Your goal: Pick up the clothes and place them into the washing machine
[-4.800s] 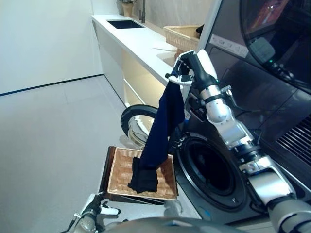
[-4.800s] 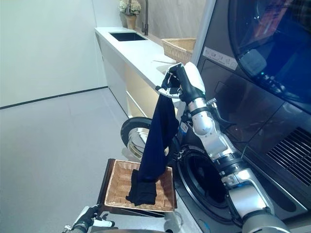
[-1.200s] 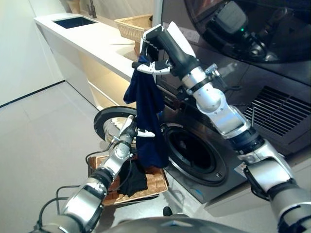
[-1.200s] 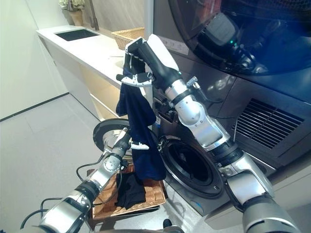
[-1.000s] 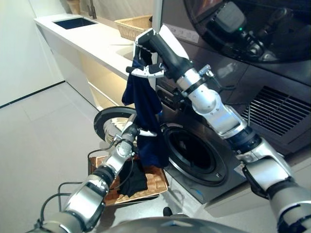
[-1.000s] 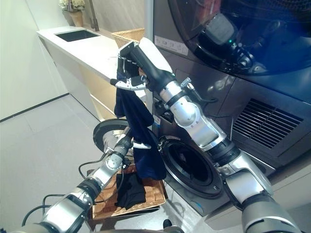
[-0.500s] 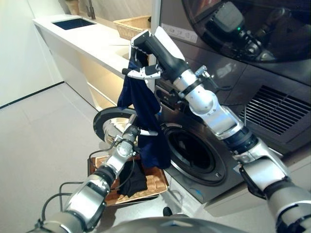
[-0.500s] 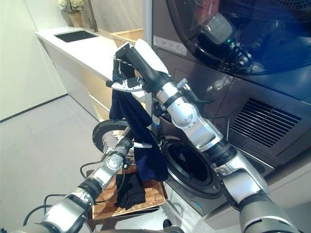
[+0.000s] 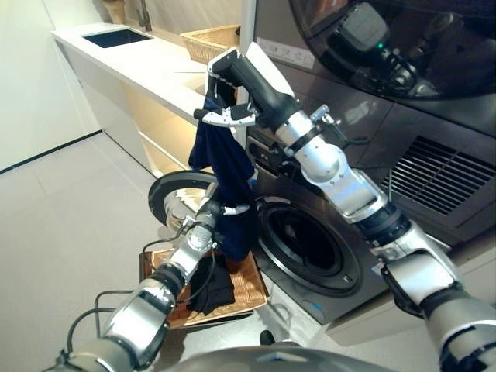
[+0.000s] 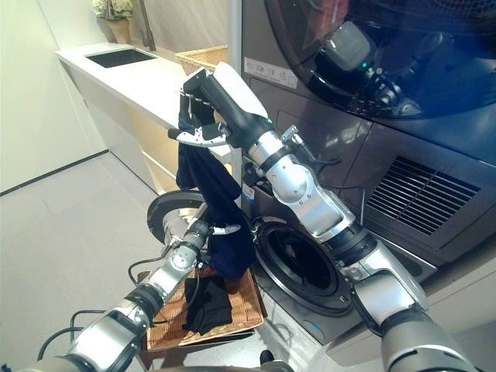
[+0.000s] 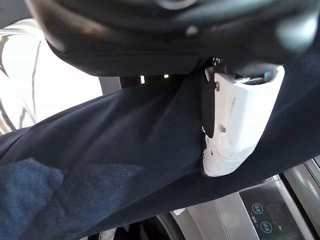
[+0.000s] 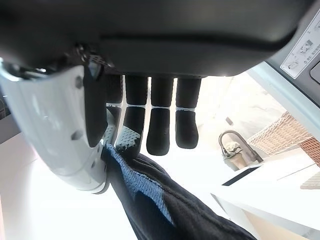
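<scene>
the left hand (image 9: pixel 211 219) has gathered the garment's lower end up, thumb clamped on it. the right hand (image 10: pixel 208 108) pinches the top of the navy garment (image 9: pixel 225 167) high beside the washing machine's open drum (image 9: pixel 306 240) (ready for feeding in). the cloth hides the left fingers.

The drum opening (image 9: pixel 310 242) of the washing machine (image 10: pixel 325 201) gapes unblocked, its door (image 9: pixel 180 198) swung wide to the left. The navy garment (image 9: pixel 226 174) hangs just left of that mouth, between both hands. Below, a wicker tray (image 9: pixel 248 288) with dark clothing (image 9: pixel 211 291) fills the floor by the door. Left, bare floor (image 9: pixel 70 217) runs wide.
</scene>
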Robot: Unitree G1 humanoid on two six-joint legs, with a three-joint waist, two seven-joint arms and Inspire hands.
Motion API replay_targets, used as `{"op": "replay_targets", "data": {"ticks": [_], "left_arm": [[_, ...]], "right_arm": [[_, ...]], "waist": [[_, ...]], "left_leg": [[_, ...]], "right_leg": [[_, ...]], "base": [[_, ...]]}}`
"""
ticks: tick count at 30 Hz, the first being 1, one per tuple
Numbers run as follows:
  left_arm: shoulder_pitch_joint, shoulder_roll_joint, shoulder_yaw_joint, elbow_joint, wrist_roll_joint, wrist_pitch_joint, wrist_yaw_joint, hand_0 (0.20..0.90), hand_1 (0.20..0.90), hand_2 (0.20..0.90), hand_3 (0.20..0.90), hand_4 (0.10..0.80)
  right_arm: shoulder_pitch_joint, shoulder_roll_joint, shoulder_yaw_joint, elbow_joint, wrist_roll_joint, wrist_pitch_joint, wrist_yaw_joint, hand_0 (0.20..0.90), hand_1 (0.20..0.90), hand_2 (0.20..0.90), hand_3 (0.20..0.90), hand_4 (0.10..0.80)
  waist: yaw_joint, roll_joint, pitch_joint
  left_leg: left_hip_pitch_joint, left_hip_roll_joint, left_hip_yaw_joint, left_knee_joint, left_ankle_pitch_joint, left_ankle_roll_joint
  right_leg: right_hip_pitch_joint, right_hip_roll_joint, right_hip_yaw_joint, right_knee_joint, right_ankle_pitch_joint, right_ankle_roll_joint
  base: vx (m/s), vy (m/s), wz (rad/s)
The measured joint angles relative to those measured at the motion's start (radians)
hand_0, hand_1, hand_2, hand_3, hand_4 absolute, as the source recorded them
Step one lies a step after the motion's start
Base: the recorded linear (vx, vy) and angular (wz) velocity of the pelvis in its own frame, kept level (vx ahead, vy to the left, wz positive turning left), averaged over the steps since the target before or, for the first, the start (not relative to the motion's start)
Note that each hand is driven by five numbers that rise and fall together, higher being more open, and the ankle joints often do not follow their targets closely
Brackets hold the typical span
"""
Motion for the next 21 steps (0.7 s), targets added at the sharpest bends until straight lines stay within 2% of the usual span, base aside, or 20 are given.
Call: {"op": "replay_targets", "data": {"ticks": [11,21], "left_arm": [[0.0,0.003,0.001,0.0,0.001,0.0,0.0,0.2,0.2,0.2,0.2,0.3],[0.0,0.06,0.017,0.0,0.011,0.002,-0.006,0.2,0.2,0.2,0.2,0.3]], "right_arm": [[0.013,-0.002,-0.019,0.0,0.0,-0.001,-0.001,0.2,0.2,0.2,0.2,0.3],[0.263,-0.012,-0.246,0.0,-0.005,0.005,-0.041,0.2,0.2,0.2,0.2,0.3]], "waist": [[0.0,0.001,0.0],[-0.002,0.015,-0.002]], "left_leg": [[0.0,0.0,0.0,0.0,0.0,0.0],[0.001,-0.001,-0.003,-0.005,-0.001,0.001]], "right_leg": [[0.001,0.0,0.0,0.0,0.0,0.0],[0.002,-0.002,-0.004,0.0,0.0,0.0]], "base": [[0.0,0.0,0.0],[0.0,0.0,0.0]]}}
